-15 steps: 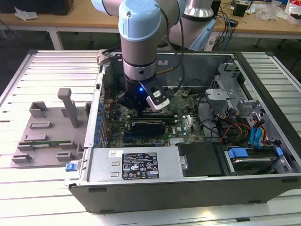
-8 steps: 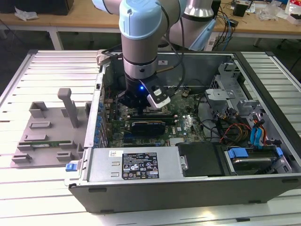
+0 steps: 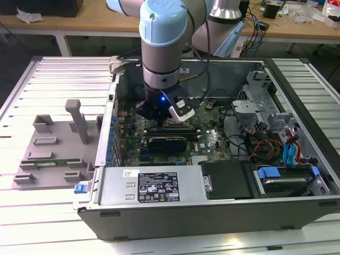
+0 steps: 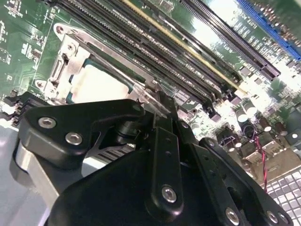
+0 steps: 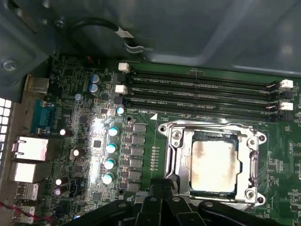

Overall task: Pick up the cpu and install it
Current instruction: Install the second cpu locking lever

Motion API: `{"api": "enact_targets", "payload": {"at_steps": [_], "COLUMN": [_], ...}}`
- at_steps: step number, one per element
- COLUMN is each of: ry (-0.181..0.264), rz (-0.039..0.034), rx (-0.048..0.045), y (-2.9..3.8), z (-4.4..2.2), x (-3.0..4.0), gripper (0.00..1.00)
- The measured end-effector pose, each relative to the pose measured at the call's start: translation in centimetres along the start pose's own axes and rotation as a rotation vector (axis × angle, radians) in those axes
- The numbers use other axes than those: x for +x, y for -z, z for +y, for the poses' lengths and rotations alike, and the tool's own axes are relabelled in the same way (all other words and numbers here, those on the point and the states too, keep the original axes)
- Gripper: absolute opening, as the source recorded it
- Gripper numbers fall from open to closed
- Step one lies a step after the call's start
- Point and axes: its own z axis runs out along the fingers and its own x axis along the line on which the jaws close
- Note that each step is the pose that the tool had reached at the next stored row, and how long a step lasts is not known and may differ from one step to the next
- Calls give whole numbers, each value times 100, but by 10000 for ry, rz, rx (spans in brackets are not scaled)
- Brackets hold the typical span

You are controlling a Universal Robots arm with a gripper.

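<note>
the black fingers (image 4: pixel 162 101) hang low over the socket frame (image 5: pixel 212 162) of the green motherboard (image 5: pixel 141 155), and they are closed together; nothing shows between them. the cpu (image 5: pixel 214 162) lies flat inside the socket frame, its silver-grey top facing up and its edges lined up with the frame, and in the second wrist view the cpu (image 4: pixel 96 87) sits just beyond the linkage. beside the frame run the long dark memory slots (image 5: pixel 202 94), parallel to one another, and a row of small round capacitors (image 5: pixel 111 155) stands on the frame's other side. in the exterior view the gripper (image 3: pixel 162 114) reaches down into the open computer case (image 3: pixel 159 183), which lies on its side on the slatted worktop (image 3: pixel 53 74), with the pale blue arm (image 3: pixel 163 37) rising straight above it. a grey parts holder (image 3: pixel 53 146) rests on the worktop toward the exterior view's left, well apart from the gripper, with a narrow green memory stick (image 3: pixel 50 163) lying in it
</note>
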Motion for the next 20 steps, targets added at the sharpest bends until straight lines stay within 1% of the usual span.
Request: {"api": "enact_targets", "payload": {"at_steps": [2,3,5,6,7,8,10,11,12,13,14,15,16,17,18,20], "ry": [1,2,2,2,1,1,2,2,0,-5,-4,-7,-4,-5,-6,-8], "rz": [0,1,1,2,2,0,2,8,31,52,51,50,49,47,45,34], "rx": [7,16,26,30,29,28,32,36,33,27,9,2,-6,-27,-76,-266], "y": [62,133,328,399,490,502,504,505,501,502,511,521,520,516,514,508], "z": [9,19,45,54,67,69,69,66,58,32,-50,-168,-232,-237,-237,-239], "x": [-2,-4,-8,-9,-11,-12,-12,-39,-130,-188,-182,-172,-167,-167,-166,-181], "gripper": [11,11,11,11,11,11,11,11,11,11,11,11,11,11,11,11]}}
